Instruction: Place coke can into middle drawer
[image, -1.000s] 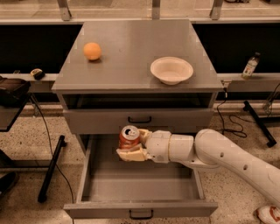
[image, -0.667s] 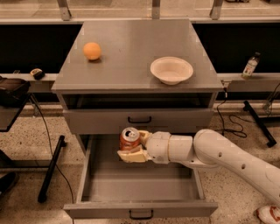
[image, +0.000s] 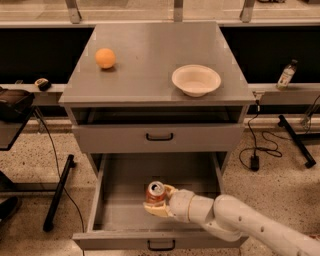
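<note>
While the white arm (image: 250, 226) reaches in from the lower right, the gripper (image: 158, 203) sits inside the open middle drawer (image: 115, 239), fingers closed around the coke can (image: 155, 192). The can stands upright in that grip (silver top and tab facing up); whether it touches the tray floor I cannot tell. Beyond the gripper, the upper drawer front (image: 200, 138) is shut. Farther off on the cabinet top (image: 150, 45), a white bowl (image: 196, 80) sits beyond and right of the gripper, an orange ball (image: 105, 58) beyond and left.
</note>
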